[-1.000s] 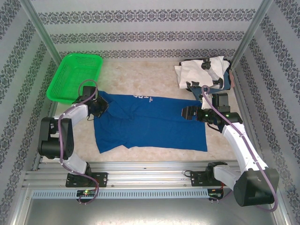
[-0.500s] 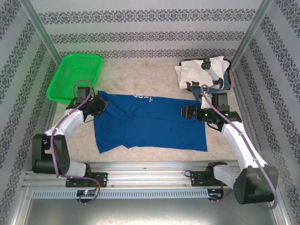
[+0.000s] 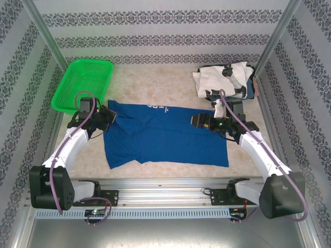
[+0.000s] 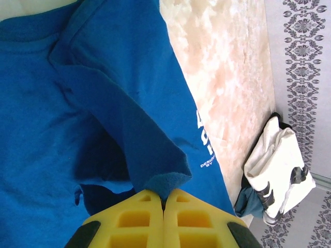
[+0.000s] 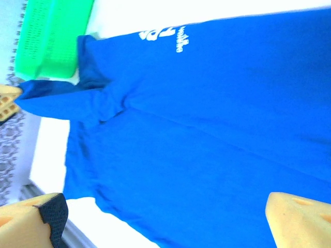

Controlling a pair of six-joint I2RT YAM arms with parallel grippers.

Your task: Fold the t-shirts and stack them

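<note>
Pinching the sleeve [image 4: 155,170] of the blue t-shirt [image 3: 165,137], the left fingers [image 4: 134,219] press together beside the green basket [image 3: 83,82] — the shirt lies flat on the counter [image 3: 155,88]. The right fingers [image 5: 297,219] gape farther from the basket. Best, I judge: carry the sleeve inward, low and smooth.

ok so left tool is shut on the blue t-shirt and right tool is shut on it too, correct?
No. The left tool is shut on the blue t-shirt, but the right tool is open, its fingers spread wide over it and gripping nothing, as the right wrist view shows.
</note>
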